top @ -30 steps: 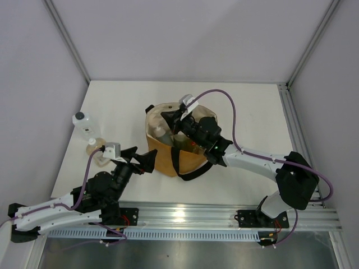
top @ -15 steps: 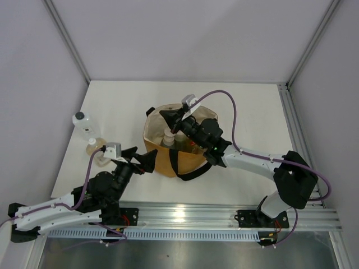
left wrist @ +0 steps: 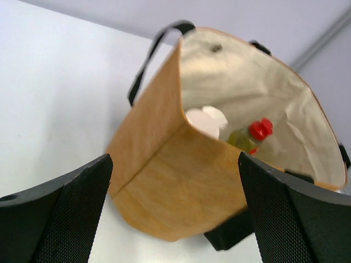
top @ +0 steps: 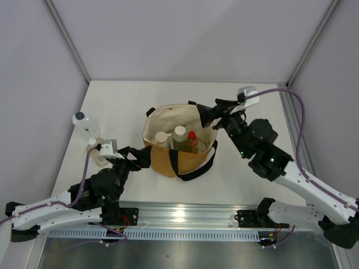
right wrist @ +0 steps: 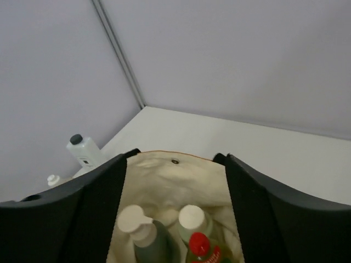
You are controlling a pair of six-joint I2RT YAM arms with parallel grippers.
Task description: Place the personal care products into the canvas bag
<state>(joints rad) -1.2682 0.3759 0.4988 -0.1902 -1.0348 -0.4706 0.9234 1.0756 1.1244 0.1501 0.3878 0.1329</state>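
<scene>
The tan canvas bag [top: 168, 159] stands open mid-table, cream lining showing. Three bottles stand inside: a grey-green one with a beige pump cap [right wrist: 141, 230], a pale-capped one [right wrist: 193, 218] and a yellow one with a red cap [right wrist: 201, 245]. A clear square bottle with a black cap [top: 82, 123] and an amber bottle with a white cap [top: 93, 147] stand on the table left of the bag. My right gripper [top: 207, 113] hovers open and empty above the bag's right rim. At the bag's left front wall, my left gripper [top: 138, 158] is open and empty.
White table [top: 129, 101] with walls on three sides and a metal rail [top: 185, 216] along the near edge. The bag's black strap [top: 196, 167] hangs over its front. The amber bottle sits close beside the left wrist camera [top: 107, 148].
My right gripper has opened, left a beige-capped bottle in the bag, and pulled up and to the right out of it. The left arm has barely shifted.
</scene>
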